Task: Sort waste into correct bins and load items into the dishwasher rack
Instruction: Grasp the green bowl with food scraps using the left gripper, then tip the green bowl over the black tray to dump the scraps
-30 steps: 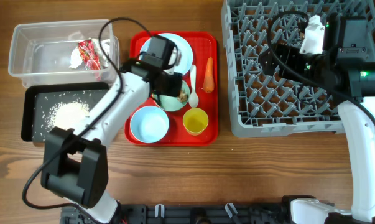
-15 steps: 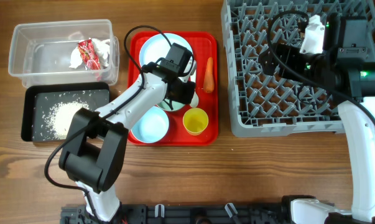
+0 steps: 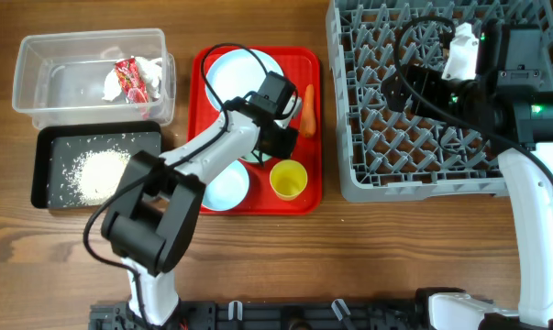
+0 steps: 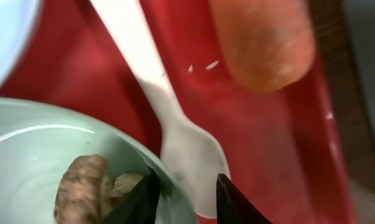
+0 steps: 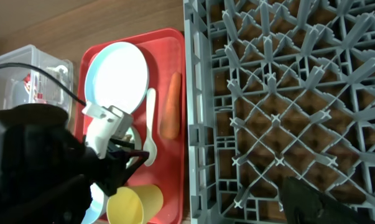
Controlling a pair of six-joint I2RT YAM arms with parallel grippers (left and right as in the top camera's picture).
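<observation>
My left gripper point(image 3: 282, 137) is open low over the red tray. In the left wrist view my left gripper point(image 4: 182, 200) straddles the rim of the mint-green bowl point(image 4: 38, 155) and the head of the white spoon point(image 4: 175, 134). A brownish food scrap point(image 4: 81, 186) lies in that bowl. The orange carrot point(image 3: 307, 110) lies right of the spoon. The pale blue plate point(image 3: 239, 75), light blue bowl point(image 3: 223, 186) and yellow cup point(image 3: 288, 179) stand on the tray. The wrapper point(image 3: 129, 81) is in the clear tub point(image 3: 47, 92). Rice point(image 3: 100, 172) lies in the black tray point(image 3: 51, 147). My right gripper point(image 3: 406, 87) hangs open and empty over the grey rack point(image 3: 441, 174).
The flat red serving tray point(image 3: 304, 203) sits between the two bins on the left and the rack on the right. The rack's left wall point(image 5: 193, 124) runs close along the tray's right edge. Bare wooden table point(image 3: 349, 266) lies in front.
My left gripper has moved right across the red tray, from over the mint-green bowl to its right rim by the spoon. The right arm has not moved.
</observation>
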